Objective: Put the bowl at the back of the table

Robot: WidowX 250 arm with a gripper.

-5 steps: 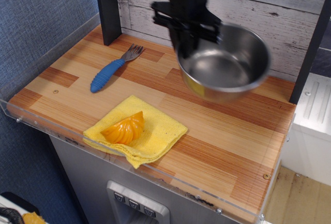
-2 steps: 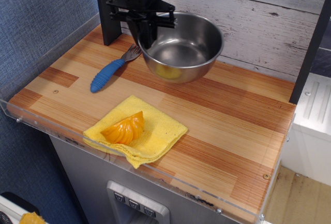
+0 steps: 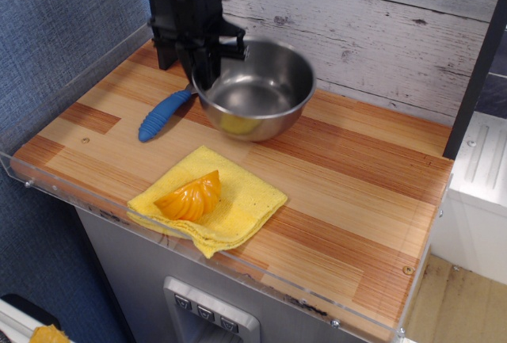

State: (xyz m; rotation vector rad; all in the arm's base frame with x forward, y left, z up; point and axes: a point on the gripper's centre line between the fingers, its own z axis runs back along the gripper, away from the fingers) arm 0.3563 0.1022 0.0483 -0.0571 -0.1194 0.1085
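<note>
The shiny steel bowl (image 3: pixel 255 89) is at the back left-centre of the striped wooden table (image 3: pixel 356 184), low over it or just touching; I cannot tell which. My black gripper (image 3: pixel 203 74) comes down from above and is shut on the bowl's left rim. The bowl stays level, its opening facing up. The gripper and bowl hide the head of the fork.
A blue-handled fork (image 3: pixel 162 114) lies left of the bowl. A yellow cloth (image 3: pixel 238 200) with an orange shell-shaped object (image 3: pixel 190 195) lies at the front. A black post (image 3: pixel 162 34) stands at the back left. Clear acrylic guards (image 3: pixel 79 66) line the edges.
My gripper has carried the bowl from the back right to the back left-centre and lowered it toward the tabletop, over the fork's head.
</note>
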